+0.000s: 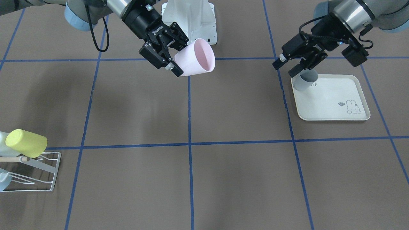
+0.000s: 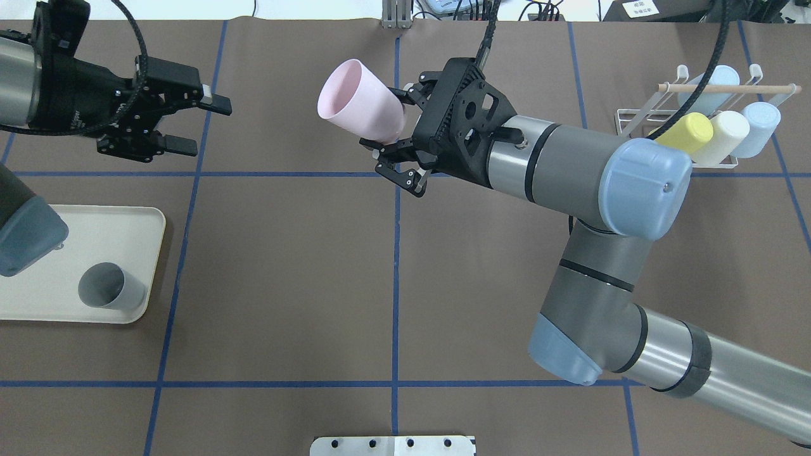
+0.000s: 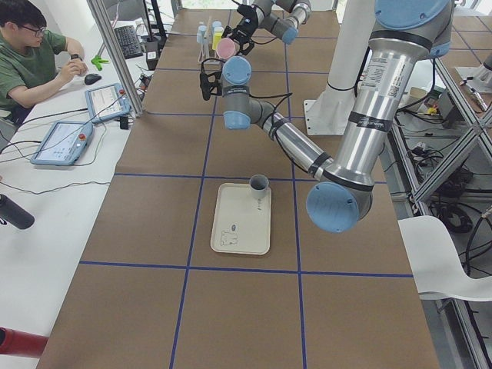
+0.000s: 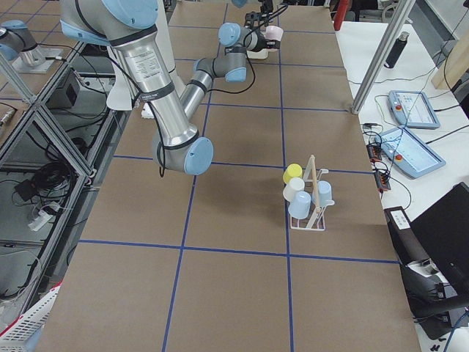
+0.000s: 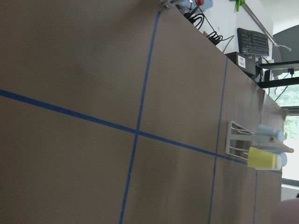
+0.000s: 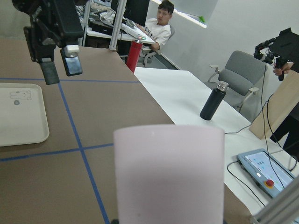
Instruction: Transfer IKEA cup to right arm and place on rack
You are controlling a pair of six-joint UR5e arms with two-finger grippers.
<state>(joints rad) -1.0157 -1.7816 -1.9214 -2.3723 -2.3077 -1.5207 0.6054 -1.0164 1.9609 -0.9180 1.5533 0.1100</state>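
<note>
Seen from overhead, the right gripper pinches the base of a pale pink plastic cup. The cup is held tilted in the air near 12 o'clock over the brown table. A small white wire rack with a wooden dowel sits at 2 o'clock, well apart. It carries four cups: one yellow cup, one white cup and two light blue cups. The left gripper hovers at 10 o'clock with its fingers spread and nothing between them. At 8 o'clock one grey cup stands on one cream rabbit-print tray.
</note>
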